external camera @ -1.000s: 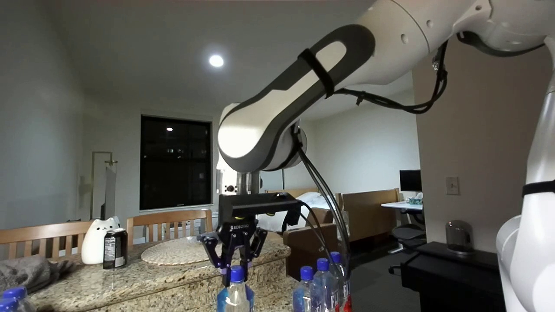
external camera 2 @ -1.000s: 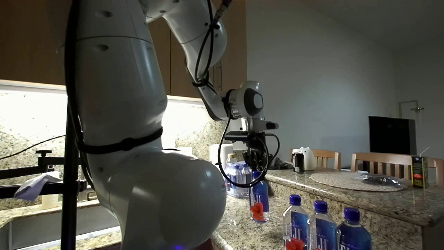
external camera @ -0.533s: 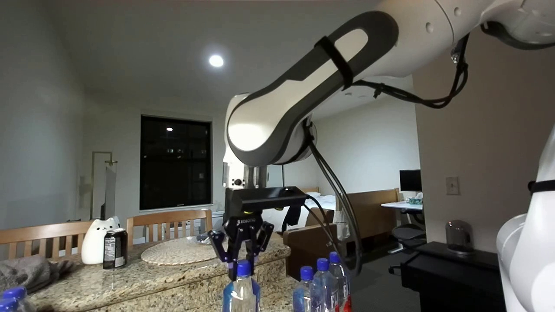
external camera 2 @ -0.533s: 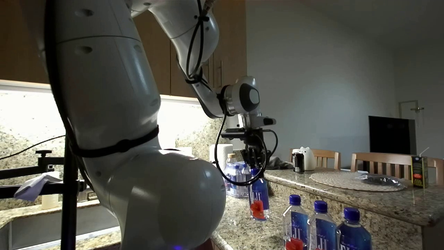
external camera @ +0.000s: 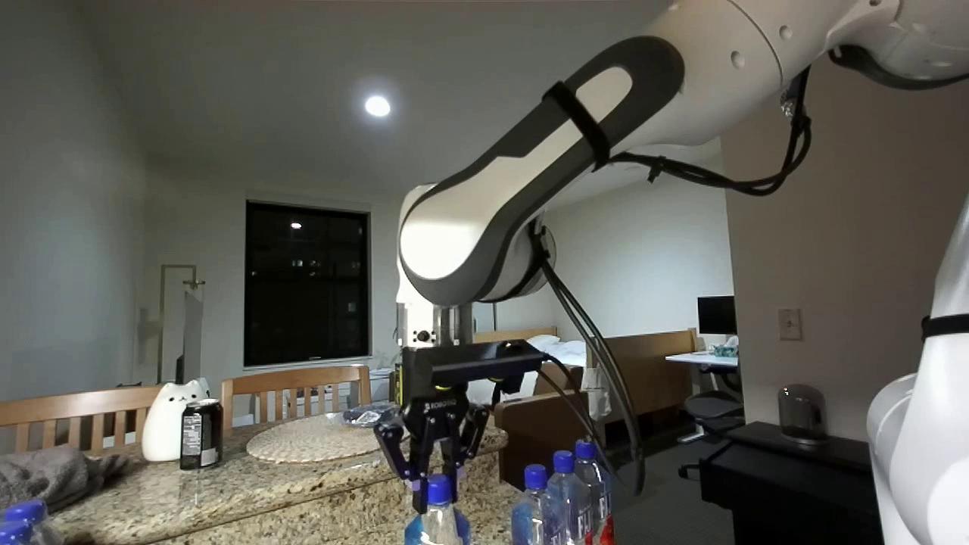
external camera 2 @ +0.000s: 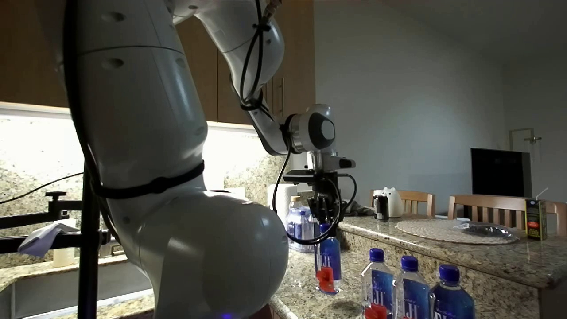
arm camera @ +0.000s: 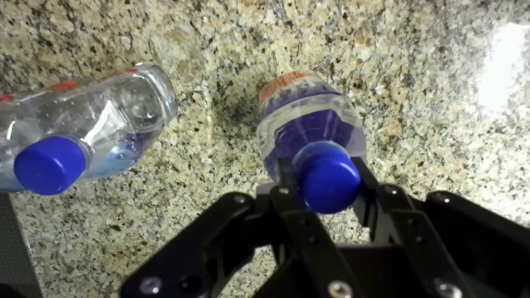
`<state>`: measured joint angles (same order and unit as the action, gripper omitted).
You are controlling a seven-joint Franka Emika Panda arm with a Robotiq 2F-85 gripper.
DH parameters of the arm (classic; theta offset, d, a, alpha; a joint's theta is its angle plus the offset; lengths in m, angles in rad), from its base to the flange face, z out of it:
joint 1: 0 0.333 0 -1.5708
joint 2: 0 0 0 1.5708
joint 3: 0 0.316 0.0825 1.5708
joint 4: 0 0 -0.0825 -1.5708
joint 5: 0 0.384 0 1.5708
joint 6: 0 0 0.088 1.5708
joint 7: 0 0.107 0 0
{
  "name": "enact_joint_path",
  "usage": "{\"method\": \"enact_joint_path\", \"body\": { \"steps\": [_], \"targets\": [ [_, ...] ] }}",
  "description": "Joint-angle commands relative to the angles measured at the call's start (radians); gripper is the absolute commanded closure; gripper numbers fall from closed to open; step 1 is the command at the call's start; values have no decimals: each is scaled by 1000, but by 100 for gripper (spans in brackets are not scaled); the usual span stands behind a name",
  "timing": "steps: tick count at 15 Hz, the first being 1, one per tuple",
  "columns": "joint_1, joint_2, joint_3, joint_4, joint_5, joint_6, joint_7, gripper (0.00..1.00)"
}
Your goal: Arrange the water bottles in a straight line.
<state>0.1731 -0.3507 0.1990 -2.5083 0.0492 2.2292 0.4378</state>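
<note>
My gripper (arm camera: 325,176) is shut on a water bottle (arm camera: 312,120), its fingers on both sides of the neck just under the blue cap. This held water bottle (external camera 2: 328,261) hangs nearly upright; whether its base touches the counter I cannot tell. Three more water bottles, a near one (external camera 2: 376,283), a middle one (external camera 2: 410,288) and an end one (external camera 2: 450,297), stand in a row beside it in both exterior views. In the wrist view a clear water bottle (arm camera: 112,120) stands to the left, apart from the held one. Further bottles (external camera 2: 302,228) cluster behind the gripper.
A raised granite ledge (external camera 2: 443,252) runs alongside the bottles. On it are a black can (external camera: 201,435), a white cat figure (external camera: 166,428), a round woven mat (external camera: 303,439) and a grey towel (external camera: 53,473). Loose cables (external camera 2: 288,230) loop beside the gripper.
With the bottle in its grip, my gripper has risen slightly and then come down lower than before, drifting closer to the row in an exterior view. The other bottles have not moved.
</note>
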Motion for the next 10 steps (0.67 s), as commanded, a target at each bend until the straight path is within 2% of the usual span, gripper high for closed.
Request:
{"method": "enact_joint_path", "body": {
  "steps": [1, 5, 10],
  "targets": [
    [-12, -12, -32, -4, 53, -49, -86, 86],
    [-15, 9, -55, 13, 46, -113, -153, 86],
    [-32, 30, -50, 4, 4, -81, -148, 86]
  ]
}}
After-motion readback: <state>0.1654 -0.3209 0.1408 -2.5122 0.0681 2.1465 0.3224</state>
